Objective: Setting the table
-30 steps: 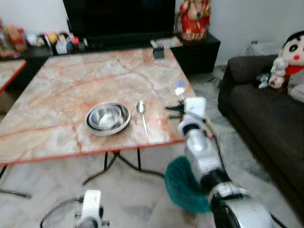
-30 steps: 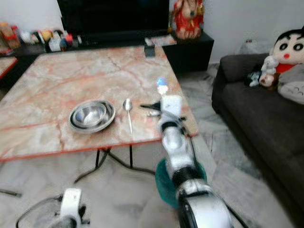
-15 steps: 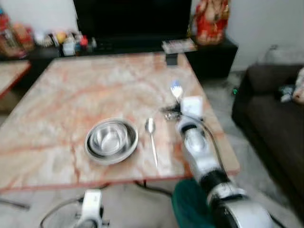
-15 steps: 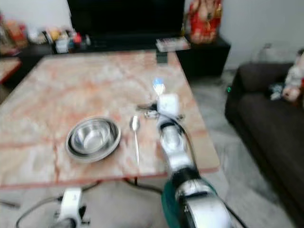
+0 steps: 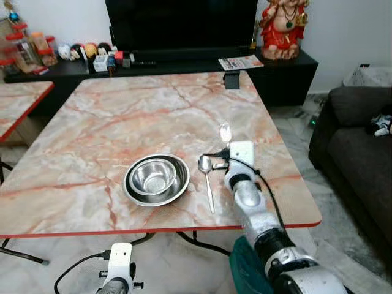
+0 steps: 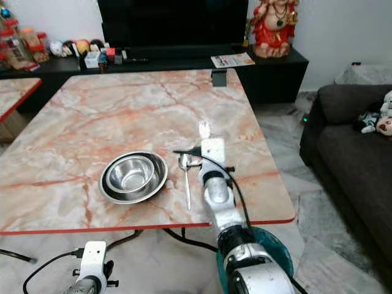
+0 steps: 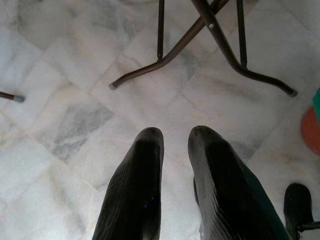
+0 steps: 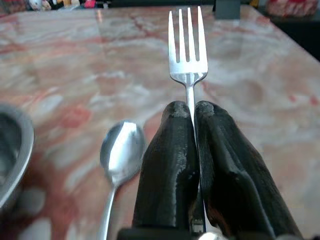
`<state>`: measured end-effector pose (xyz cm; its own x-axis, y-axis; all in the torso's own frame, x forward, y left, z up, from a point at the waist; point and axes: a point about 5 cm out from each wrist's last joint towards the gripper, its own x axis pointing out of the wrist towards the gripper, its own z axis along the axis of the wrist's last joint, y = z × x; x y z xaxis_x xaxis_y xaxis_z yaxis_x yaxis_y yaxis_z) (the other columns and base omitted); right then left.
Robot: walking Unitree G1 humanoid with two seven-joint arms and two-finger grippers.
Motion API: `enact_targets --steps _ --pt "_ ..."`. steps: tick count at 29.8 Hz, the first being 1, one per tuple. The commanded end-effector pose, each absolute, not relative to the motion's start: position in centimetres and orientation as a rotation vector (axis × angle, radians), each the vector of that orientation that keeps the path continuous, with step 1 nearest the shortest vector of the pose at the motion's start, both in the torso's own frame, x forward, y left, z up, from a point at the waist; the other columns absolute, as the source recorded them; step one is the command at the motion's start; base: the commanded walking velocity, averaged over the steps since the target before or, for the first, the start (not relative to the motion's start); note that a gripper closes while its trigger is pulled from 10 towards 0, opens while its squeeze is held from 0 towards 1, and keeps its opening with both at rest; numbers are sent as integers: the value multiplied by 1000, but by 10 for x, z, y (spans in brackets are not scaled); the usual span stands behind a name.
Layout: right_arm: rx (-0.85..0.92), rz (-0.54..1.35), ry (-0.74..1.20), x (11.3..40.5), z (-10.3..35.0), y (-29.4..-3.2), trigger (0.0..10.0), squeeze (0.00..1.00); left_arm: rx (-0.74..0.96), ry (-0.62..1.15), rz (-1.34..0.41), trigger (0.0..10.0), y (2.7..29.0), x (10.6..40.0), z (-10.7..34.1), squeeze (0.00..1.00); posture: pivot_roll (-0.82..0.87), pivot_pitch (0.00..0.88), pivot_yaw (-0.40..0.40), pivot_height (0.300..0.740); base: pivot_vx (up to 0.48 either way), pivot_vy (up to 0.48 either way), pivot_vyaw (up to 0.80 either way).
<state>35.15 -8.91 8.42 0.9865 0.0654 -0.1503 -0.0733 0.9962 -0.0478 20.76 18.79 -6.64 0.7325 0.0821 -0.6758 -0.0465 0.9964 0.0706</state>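
Right gripper (image 8: 194, 112) reaches out over the marble worktop (image 5: 122, 116), near its right-hand edge. Its fingers (image 8: 170, 165) are clenched on the handle of a fork (image 8: 188, 45); the tines stick out past the fingertips, pointing away from the robot toward the far side of the worktop. In the head views the fork head (image 5: 225, 132) shows as a bright glint just beyond the wrist.

Spoon (image 5: 207, 179) lies flat on the worktop, bowl end away from the robot, handle toward the near edge. It sits between the steel bowl (image 5: 157, 178) and the right gripper, just beside the gripper on its left. From the right wrist camera the spoon's bowl (image 8: 121, 150) lies close alongside the fingers; whether it touches them cannot be told.

Steel bowl stands upright, left of the spoon, near but apart from it. It looks like two bowls nested.

Left gripper (image 7: 175, 137) hangs low over the pale marble floor (image 7: 60, 125), fingers (image 7: 142, 180) parted by a narrow gap and grasping nothing. Dark metal table legs (image 7: 200, 45) cross the floor ahead of it.

Beyond the worktop: a black TV unit (image 5: 184, 58) with small items, a red and gold statue (image 5: 283, 27) at its right end. A dark sofa (image 5: 361, 153) sits to the right.
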Motion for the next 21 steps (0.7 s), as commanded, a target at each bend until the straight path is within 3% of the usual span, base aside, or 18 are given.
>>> enact_targets --steps 1,21 --pt "-50 70 150 353 87 -89 10000 0 48 767 68 10000 189 203 -69 0 -29 0 55 740 0 0 0" --pt "-52 88 316 339 58 -84 10000 0 56 785 36 10000 185 202 -71 0 -32 0 58 740 0 0 0"
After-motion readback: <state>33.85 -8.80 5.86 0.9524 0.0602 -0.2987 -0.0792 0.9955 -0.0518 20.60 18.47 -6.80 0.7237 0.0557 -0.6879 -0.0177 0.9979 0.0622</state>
